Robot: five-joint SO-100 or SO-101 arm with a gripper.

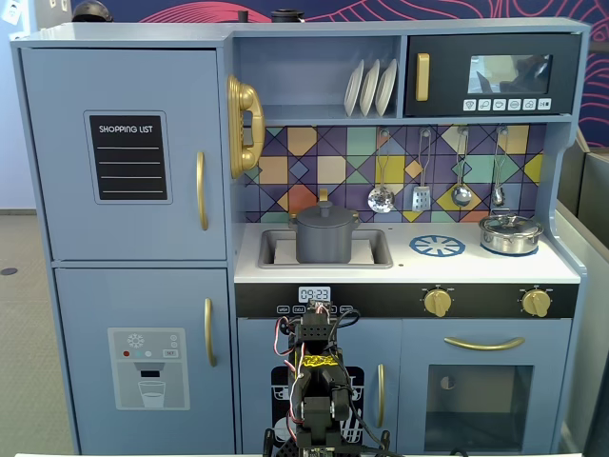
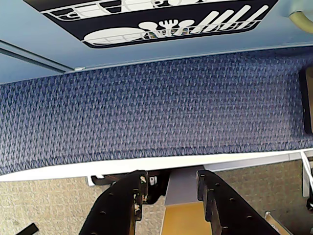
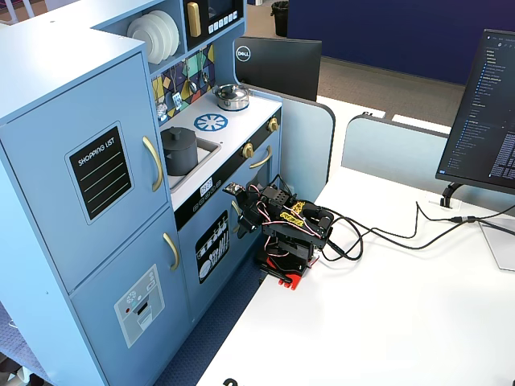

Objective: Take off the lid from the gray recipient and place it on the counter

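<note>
The gray recipient [image 1: 326, 240] stands in the recessed sink of the white counter [image 1: 404, 259], with its dark-gray lid [image 1: 325, 211] resting on top, knob up. Both also show in the other fixed view: the recipient [image 3: 179, 153] and the lid [image 3: 177, 132]. My arm [image 1: 316, 381] is folded low on the white table in front of the toy kitchen, well below the counter. My gripper [image 2: 169, 188] is open and empty, jaws apart over the table's edge, pointing down at the blue carpet. The gripper [image 3: 244, 219] is far from the lid.
A shiny silver pot [image 1: 510, 234] sits at the counter's right, beside the blue burner print [image 1: 437, 246]. Utensils [image 1: 422, 195] hang above the counter. The kitchen's lower cabinet front [image 2: 146, 44] is close ahead of the gripper. Cables [image 3: 386, 233] trail across the table behind the arm.
</note>
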